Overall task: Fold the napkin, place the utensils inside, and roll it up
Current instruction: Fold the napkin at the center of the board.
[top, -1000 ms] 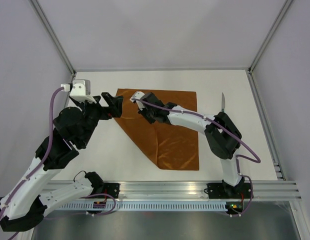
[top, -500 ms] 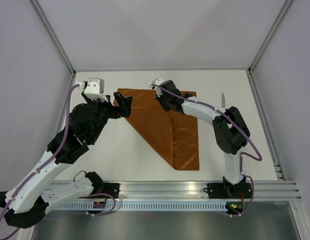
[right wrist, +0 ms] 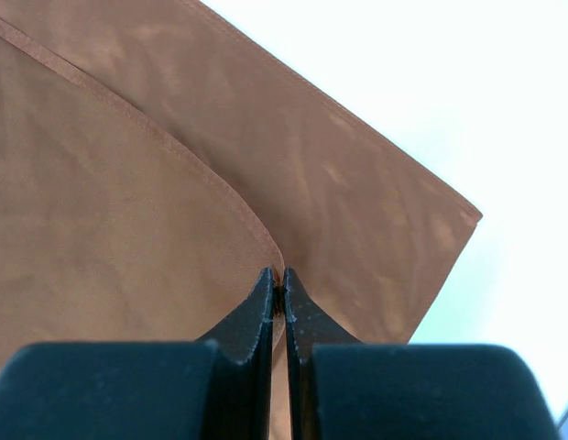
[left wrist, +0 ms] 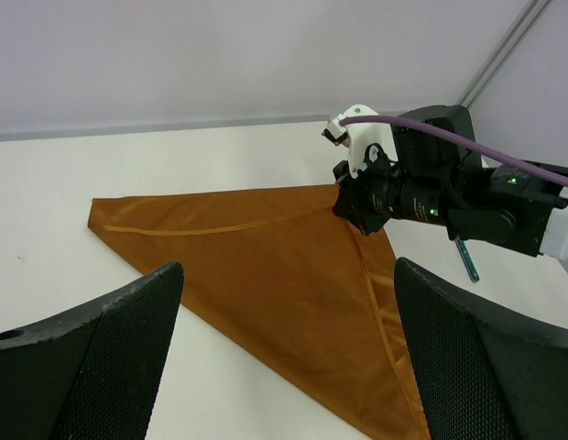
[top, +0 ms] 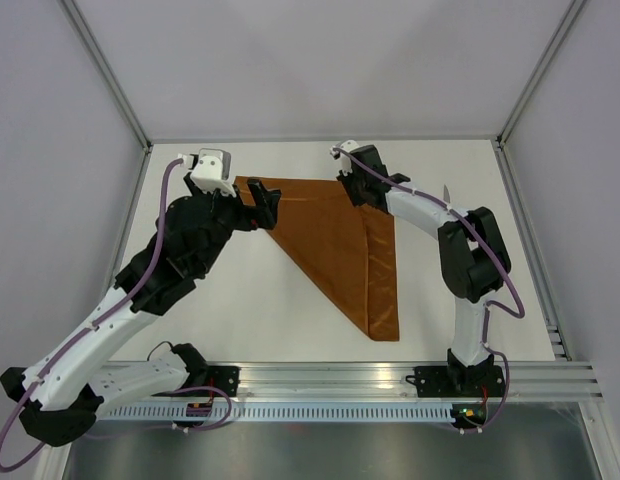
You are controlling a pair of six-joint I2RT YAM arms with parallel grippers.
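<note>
no readable text, no labels, no brands, no numbers, no signs

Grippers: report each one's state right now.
Left gripper: open, holding nothing.
Right gripper: closed, pinching a corner of the napkin.

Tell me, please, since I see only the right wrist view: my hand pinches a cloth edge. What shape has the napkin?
Observer: The napkin lies folded as a triangle.
Operator: Is the left hand holding it?
Observer: No. The left hand is open, near the far left corner.
Operator: Where is the utensil?
Observer: The utensil lies right of the napkin, not on it.
</note>
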